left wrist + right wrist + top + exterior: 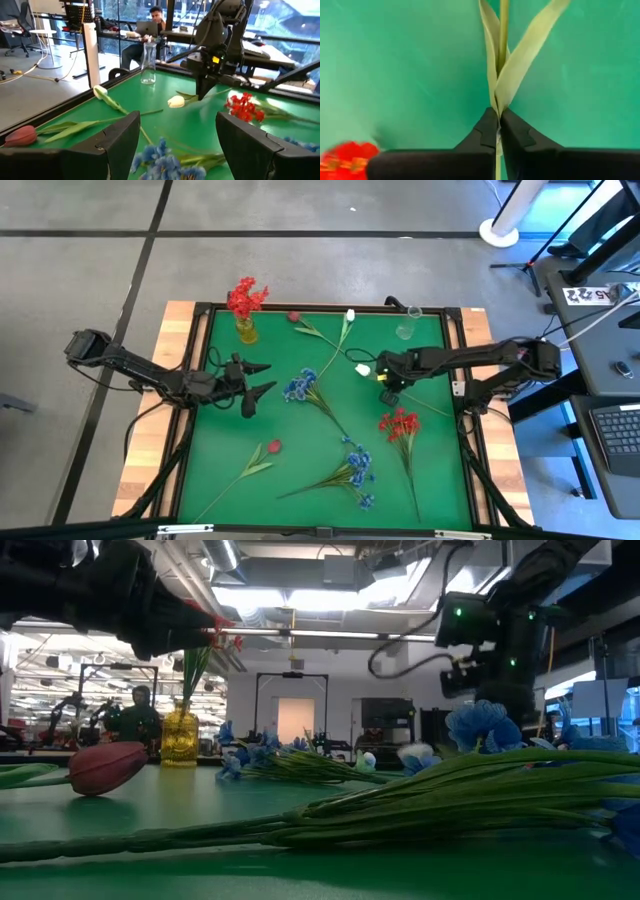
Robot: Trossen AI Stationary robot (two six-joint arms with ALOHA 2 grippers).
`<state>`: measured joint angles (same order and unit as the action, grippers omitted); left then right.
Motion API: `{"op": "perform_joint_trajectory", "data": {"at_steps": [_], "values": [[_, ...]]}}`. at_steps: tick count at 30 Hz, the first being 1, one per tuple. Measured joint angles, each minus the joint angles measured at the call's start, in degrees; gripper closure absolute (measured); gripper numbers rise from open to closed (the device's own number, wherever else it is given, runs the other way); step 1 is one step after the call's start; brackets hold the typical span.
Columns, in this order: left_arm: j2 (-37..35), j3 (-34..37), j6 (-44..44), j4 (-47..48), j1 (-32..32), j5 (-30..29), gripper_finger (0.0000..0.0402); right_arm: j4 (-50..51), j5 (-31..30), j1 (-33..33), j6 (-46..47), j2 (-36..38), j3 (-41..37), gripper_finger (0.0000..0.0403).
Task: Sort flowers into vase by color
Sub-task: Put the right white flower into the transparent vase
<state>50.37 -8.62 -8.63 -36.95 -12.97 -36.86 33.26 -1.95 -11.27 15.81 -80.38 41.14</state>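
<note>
The right gripper [385,380] reaches in from the table's right side, pointing down, its 2 fingers [487,131] pinched together. The left gripper [262,378] hovers at the left side, jaws spread wide, arm stretched level.

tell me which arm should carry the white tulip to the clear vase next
Right. The right gripper is already shut on the white tulip stem, near the clear vase; the left gripper is open across the mat.
</note>
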Motion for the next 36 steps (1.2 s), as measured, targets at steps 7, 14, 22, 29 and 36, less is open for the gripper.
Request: {"op": "perform_joint_trajectory", "data": {"at_steps": [7, 14, 22, 29, 36], "values": [[-0.02, -0.93, 0.16, -1.46, -0.02, 0.05, 0.0146, 0.91, -3.67, 0.04, -1.10, 13.22, 1.16, 0.0398], [-0.04, -4.17, 2.94, -1.27, -0.09, 0.74, 0.0146, -12.74, -17.33, 0.04, -7.03, 32.80, 1.19, 0.0400], [-0.04, -6.92, 6.21, -1.22, -0.04, 2.05, 0.0147, -37.88, -26.57, -3.05, -22.67, 42.31, -5.24, 0.0401], [-0.04, -7.17, 5.76, -1.24, -0.05, 2.05, 0.0147, -45.11, -26.75, -11.84, -27.11, 42.04, -6.81, 0.0402], [-0.04, -7.17, 6.12, -1.45, 0.22, 2.04, 0.0147, -53.59, -23.15, -20.75, -29.81, 40.35, -6.81, 0.0403]]}}
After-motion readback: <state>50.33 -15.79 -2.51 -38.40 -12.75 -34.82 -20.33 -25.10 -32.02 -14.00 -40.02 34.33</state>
